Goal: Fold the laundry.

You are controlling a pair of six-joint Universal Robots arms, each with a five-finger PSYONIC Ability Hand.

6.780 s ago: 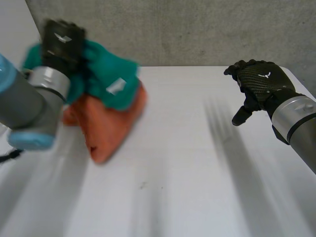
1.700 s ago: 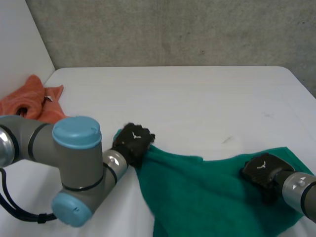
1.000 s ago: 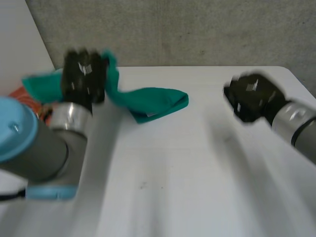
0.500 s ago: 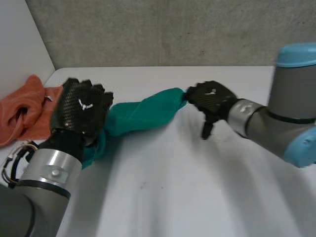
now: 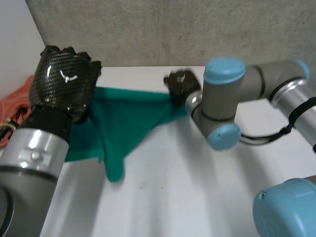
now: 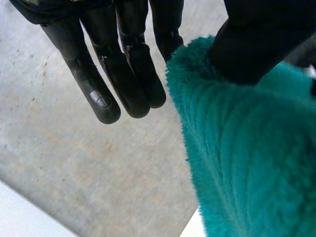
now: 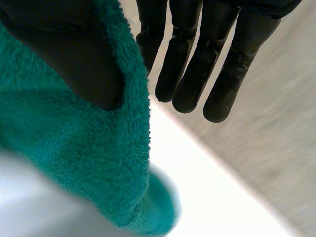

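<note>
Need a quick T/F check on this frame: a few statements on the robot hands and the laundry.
1. The left robot hand and the right robot hand both pinch the green towel. True.
2. The green towel sits in a neat folded stack. False: it is spread out between the two hands, one corner drooping toward the table.
3. An orange cloth lies beside the left arm. True.
4. The right robot hand holds the orange cloth. False: its thumb presses on the green towel, and the orange cloth lies far from it.
</note>
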